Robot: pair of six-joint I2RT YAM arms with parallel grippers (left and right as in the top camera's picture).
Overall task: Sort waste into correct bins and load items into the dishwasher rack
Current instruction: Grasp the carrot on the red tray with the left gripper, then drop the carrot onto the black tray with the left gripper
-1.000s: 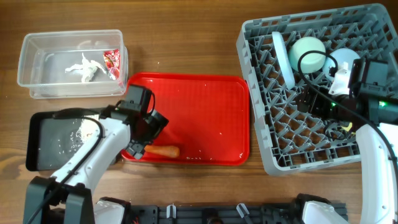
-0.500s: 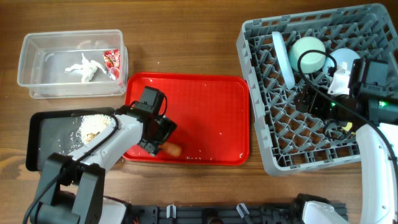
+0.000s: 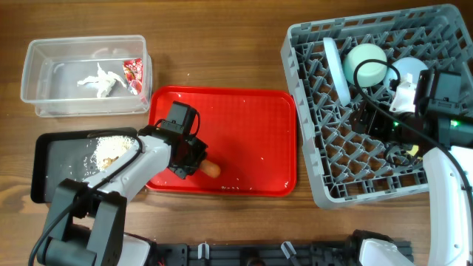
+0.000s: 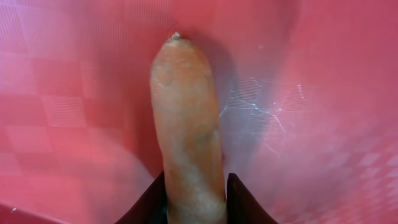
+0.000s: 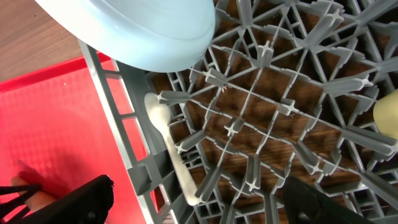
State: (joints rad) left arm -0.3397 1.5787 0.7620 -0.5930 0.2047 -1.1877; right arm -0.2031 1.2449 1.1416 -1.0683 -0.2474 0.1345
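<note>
My left gripper [image 3: 195, 165] is shut on the small orange carrot [image 3: 212, 169] at the near edge of the red tray [image 3: 251, 125]. In the left wrist view the carrot [image 4: 185, 118] runs up from between the two dark fingertips, which press on both its sides. My right gripper [image 5: 202, 202] hangs open over the grey dishwasher rack [image 3: 443, 29], nothing between its fingers. Below it a white spoon [image 5: 166, 146] lies in the rack's grid beside a light blue plate [image 5: 149, 31]. A mint bowl [image 3: 367, 60] sits in the rack.
The clear tub [image 3: 44, 52] at the back left holds a crumpled napkin [image 3: 100, 80] and a red-and-white wrapper [image 3: 133, 74]. The black tray [image 3: 46, 177] at the front left holds beige crumbs [image 3: 111, 148]. The right arm's cable loops over the rack.
My left gripper came down to the carrot on the red tray and closed on it. Only the carrot's right end now shows from above. The right arm has not moved.
</note>
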